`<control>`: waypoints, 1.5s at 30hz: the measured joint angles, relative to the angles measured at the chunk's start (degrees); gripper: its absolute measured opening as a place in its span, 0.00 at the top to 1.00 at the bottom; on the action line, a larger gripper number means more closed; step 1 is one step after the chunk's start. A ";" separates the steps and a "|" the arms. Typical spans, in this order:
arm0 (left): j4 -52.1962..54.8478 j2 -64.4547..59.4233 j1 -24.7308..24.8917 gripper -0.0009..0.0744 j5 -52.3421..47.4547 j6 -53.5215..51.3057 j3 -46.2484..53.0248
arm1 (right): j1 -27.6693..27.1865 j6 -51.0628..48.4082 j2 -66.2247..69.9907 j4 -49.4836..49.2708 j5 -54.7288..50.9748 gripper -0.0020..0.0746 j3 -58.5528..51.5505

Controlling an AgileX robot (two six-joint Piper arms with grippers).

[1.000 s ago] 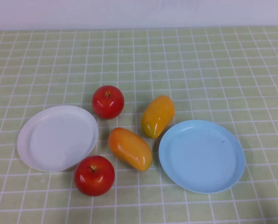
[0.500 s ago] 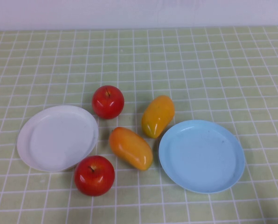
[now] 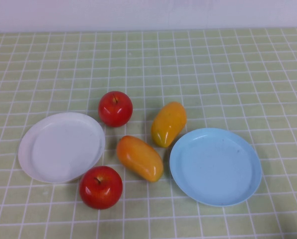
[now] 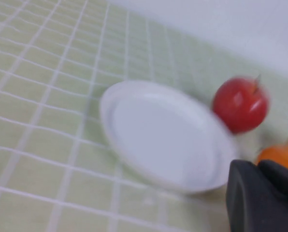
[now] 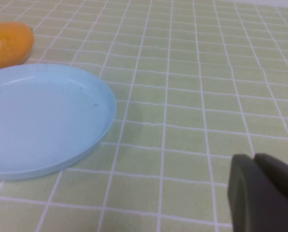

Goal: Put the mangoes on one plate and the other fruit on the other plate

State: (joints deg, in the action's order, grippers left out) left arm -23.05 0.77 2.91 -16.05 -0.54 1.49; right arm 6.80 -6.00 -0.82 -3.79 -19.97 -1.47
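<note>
A: Two plates, four fruits, all lay on the green checked worktop (image 3: 228, 64). Left to right?

B: Yes. The left gripper (image 4: 262, 195) showed only as a dark bit at the edge of its wrist view, near the white plate (image 3: 61, 147); could not tell if its fingers were spread or pressed together. In the high view just a dark sliver sat at the near left corner.

A: White plate?

B: Left side of the worktop, nothing in it. Far apple (image 3: 115, 108) sat just beside its far right rim, near apple (image 3: 100, 186) just beside its near right rim, maybe touching, could not tell. Left wrist view showed one apple past the plate, blurred.

A: Mangoes?

B: Middle, between the plates. The more orange mango (image 3: 139, 158) lay slanted just right of the white plate. The yellower mango (image 3: 168, 123) lay tilted beyond it, close to the light blue plate (image 3: 216, 167). The two were near each other, contact unclear.

A: Blue plate?

B: Right side, bare too. Neither mango was in it.

A: Right gripper?

B: The right gripper (image 5: 265, 193) was a dark shape at the edge of its wrist view, over the worktop near the blue plate; could not tell its fingers either. Not visible in the high view.
</note>
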 joint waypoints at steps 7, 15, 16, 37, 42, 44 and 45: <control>-13.23 0.00 0.00 0.98 5.11 1.95 0.00 | 0.00 0.00 0.00 0.00 0.00 0.99 0.00; -14.48 0.00 0.00 0.99 5.24 3.21 -0.75 | 0.00 0.00 0.00 0.00 0.00 0.99 0.00; -13.87 -0.50 0.00 0.99 4.04 3.33 -2.03 | 0.00 0.00 0.00 0.00 0.00 0.99 0.00; -2.92 -54.17 2.65 0.99 -34.83 -10.77 -42.93 | 0.00 0.00 0.00 0.00 0.00 0.99 0.00; 1.42 -66.83 13.09 0.99 -34.49 -9.48 -50.32 | 0.00 0.00 0.00 0.00 -0.10 0.99 0.00; 5.53 -71.80 17.96 0.99 -35.41 -6.82 -54.50 | 0.00 0.00 0.00 0.00 -0.10 0.99 0.00; 7.27 -73.70 20.05 0.99 -36.08 -5.77 -56.77 | 0.00 0.00 0.00 0.00 -0.10 0.99 0.00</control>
State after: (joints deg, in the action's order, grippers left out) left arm -15.78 -72.93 22.96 -52.13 -6.31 -55.28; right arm 6.80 -6.00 -0.82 -3.79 -20.07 -1.47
